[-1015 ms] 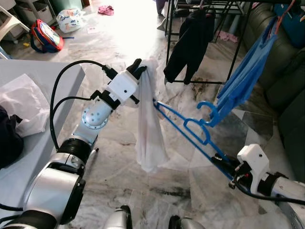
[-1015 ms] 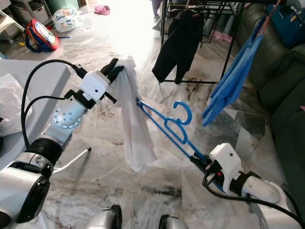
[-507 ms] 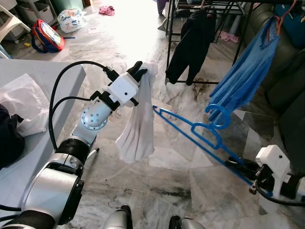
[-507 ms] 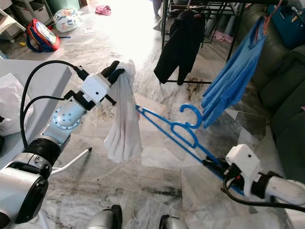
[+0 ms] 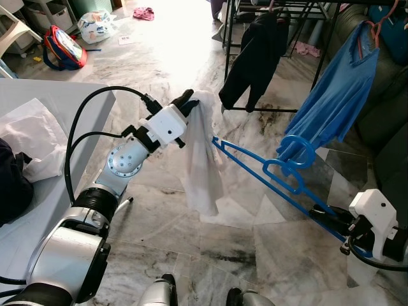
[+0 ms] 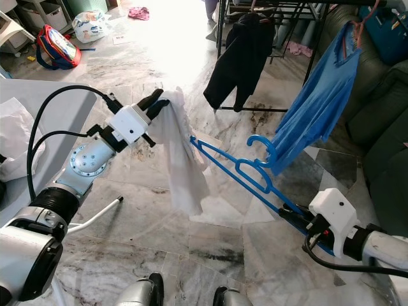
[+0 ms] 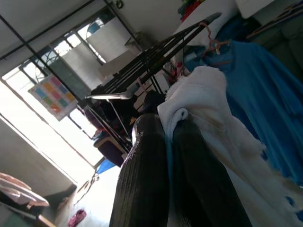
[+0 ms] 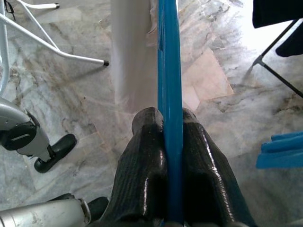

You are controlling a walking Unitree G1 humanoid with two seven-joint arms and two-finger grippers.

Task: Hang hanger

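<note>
Hanger: a blue plastic clothes hanger (image 5: 268, 171) is held out level above the marble floor (image 5: 210, 248), its far end just beside the white cloth.
Right gripper (image 8: 171, 124): its black fingers are clamped on the hanger's thin bar.
White cloth: a limp white cotton garment (image 5: 203, 159) hangs just left of the hanger.
Left gripper (image 5: 185, 99): its fingers are pinched together on the cloth's top edge.
Rack: a black metal drying rack (image 5: 280, 13) stands beyond the hanger, carrying a blue shirt (image 5: 335, 102) and a black garment (image 5: 255, 54).
</note>
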